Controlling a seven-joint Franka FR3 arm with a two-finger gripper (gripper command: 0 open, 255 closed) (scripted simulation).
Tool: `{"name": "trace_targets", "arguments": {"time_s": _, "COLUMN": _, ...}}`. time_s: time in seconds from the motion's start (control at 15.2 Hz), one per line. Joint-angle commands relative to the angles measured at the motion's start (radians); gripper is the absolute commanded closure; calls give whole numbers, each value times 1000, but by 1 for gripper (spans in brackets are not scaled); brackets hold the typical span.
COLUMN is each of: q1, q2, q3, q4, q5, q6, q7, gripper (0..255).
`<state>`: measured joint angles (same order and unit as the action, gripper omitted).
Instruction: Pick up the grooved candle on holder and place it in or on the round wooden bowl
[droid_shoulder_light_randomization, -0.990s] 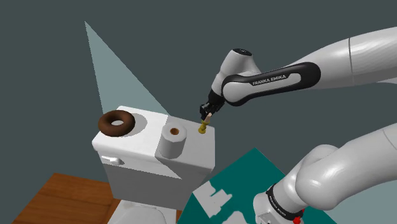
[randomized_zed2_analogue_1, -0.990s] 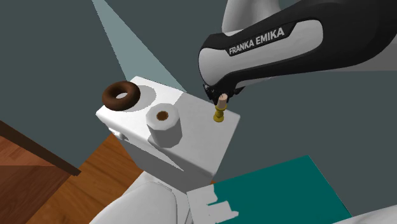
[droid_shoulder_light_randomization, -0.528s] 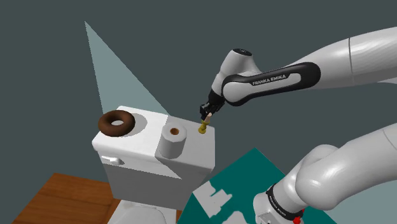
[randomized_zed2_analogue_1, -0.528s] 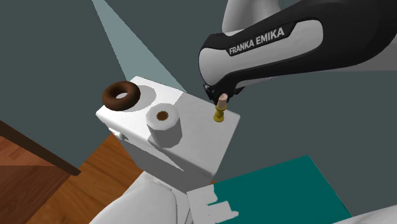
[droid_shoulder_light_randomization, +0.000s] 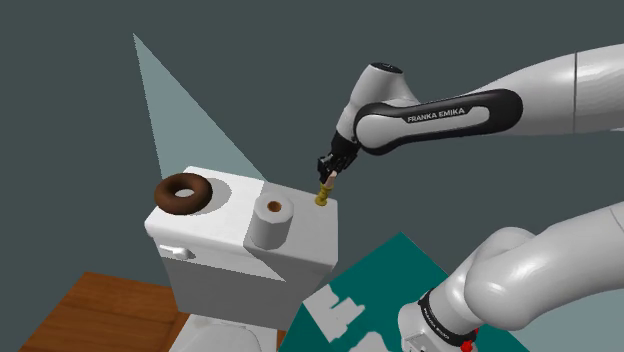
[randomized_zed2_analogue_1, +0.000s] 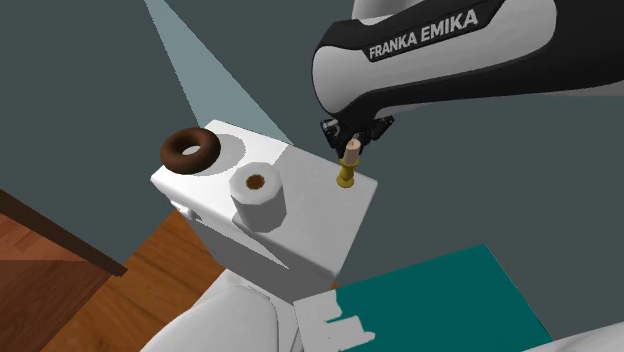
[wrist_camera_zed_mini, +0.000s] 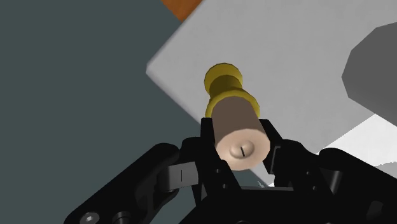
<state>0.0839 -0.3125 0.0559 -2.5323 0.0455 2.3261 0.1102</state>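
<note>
Your pincer (wrist_camera_zed_mini: 238, 137) is clenched on the candle (wrist_camera_zed_mini: 235, 124): in the wrist view the two black fingers press against the beige-brown cylinder from either side, just below its pale top face with the small wick mark. The candle sits in a gold holder (wrist_camera_zed_mini: 224, 79), which hangs directly beneath the pincer and points down at the corner of the white toilet tank lid (wrist_camera_zed_mini: 299, 57). You cannot tell from these views whether the holder's foot touches the lid or hangs just clear of it.

In the shoulder view the pincer (droid_shoulder_light_randomization: 327, 172) points down from the white arm (droid_shoulder_light_randomization: 440, 112), with the candle (droid_shoulder_light_randomization: 324, 186) and holder (droid_shoulder_light_randomization: 321, 199) upright below it at the lid's (droid_shoulder_light_randomization: 230, 190) back right corner. A white paper roll (droid_shoulder_light_randomization: 271, 222) stands on the lid near the pincer. The round bowl (droid_shoulder_light_randomization: 183, 192), a dark brown ring, lies well apart from the pincer at the lid's far end, beyond the roll.

The second exterior view shows the same order: pincer (randomized_zed2_analogue_1: 352, 148), candle (randomized_zed2_analogue_1: 352, 153), holder (randomized_zed2_analogue_1: 345, 178), roll (randomized_zed2_analogue_1: 257, 197), bowl (randomized_zed2_analogue_1: 190, 148).
</note>
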Motion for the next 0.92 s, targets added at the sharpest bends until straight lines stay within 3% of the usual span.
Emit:
{"name": "trace_targets", "arguments": {"time_s": 0.0, "q1": 0, "q2": -18, "q3": 0, "q4": 25, "q5": -1, "q6": -31, "q7": 1, "gripper": 255}}
{"name": "trace_targets", "arguments": {"time_s": 0.86, "q1": -2, "q2": -86, "q3": -3, "q4": 147, "q5": -3, "q6": -221, "q7": 3, "gripper": 255}}
